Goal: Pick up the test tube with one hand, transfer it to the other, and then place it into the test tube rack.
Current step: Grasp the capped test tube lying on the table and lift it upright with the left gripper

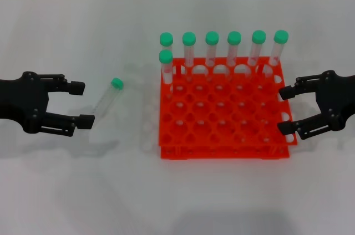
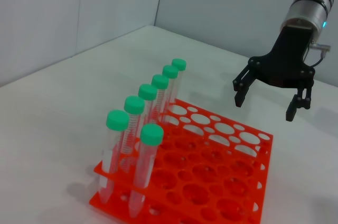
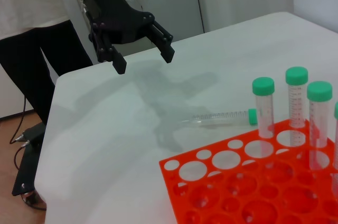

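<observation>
A clear test tube [image 1: 107, 98] with a green cap lies flat on the white table, between my left gripper and the orange-red rack [image 1: 227, 141]. It also shows in the right wrist view [image 3: 222, 118]. My left gripper [image 1: 80, 103] is open and empty, hovering just left of the tube; it shows in the right wrist view [image 3: 143, 54] above the table. My right gripper [image 1: 287, 110] is open and empty at the rack's right edge; it shows in the left wrist view [image 2: 269, 103]. Several capped tubes [image 1: 212, 49] stand upright in the rack's back rows.
The rack [image 2: 222, 182] has many free holes in its middle and front rows [image 3: 232, 192]. The table's edge [image 3: 50, 145] drops off to the floor, where a person in dark trousers [image 3: 47, 49] stands beside a black stand [image 3: 26, 166].
</observation>
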`<move>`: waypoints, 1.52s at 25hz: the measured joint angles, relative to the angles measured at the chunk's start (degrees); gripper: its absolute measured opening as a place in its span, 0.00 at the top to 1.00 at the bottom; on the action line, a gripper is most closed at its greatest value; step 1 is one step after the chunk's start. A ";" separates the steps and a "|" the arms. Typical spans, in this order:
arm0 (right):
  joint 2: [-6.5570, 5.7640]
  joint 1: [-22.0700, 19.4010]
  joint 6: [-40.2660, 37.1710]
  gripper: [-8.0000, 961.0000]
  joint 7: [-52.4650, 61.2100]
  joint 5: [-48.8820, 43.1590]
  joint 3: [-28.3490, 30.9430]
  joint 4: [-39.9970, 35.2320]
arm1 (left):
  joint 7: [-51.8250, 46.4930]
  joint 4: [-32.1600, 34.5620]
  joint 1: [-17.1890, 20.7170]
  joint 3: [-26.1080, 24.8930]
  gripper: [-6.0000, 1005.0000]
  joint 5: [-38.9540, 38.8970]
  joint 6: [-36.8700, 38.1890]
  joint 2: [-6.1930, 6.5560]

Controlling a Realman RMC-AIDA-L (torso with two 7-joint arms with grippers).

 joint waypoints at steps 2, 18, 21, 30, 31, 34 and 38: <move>0.00 -0.07 0.00 0.11 -0.01 0.00 -0.03 -0.01 | 0.01 0.00 -0.01 -0.09 0.14 0.00 0.00 -0.07; -0.27 -0.48 1.06 0.11 -0.03 -0.03 -0.10 -0.03 | 0.02 -0.09 -0.04 -0.23 0.15 0.00 0.00 -0.37; -0.27 -0.52 1.31 0.11 -0.05 -0.05 -0.15 -0.02 | 0.02 -0.09 -0.04 -0.23 0.15 0.00 0.00 -0.40; -0.21 -0.64 1.40 0.11 -0.46 -0.09 -0.20 -0.02 | -7.41 4.12 0.23 -0.18 0.15 -0.20 0.45 -1.99; -0.20 -0.68 1.40 0.11 -0.59 -0.09 -0.17 -0.02 | -9.21 5.20 0.33 -0.07 0.15 -0.08 0.51 -2.23; -0.18 -0.75 1.40 0.11 -0.81 -0.09 -0.12 -0.03 | -16.29 9.51 0.67 0.25 0.15 0.95 0.92 -3.01; -0.13 -0.69 1.41 0.11 -0.84 -0.09 -0.16 -0.03 | -27.10 15.56 -0.20 0.64 0.15 7.13 3.21 -4.16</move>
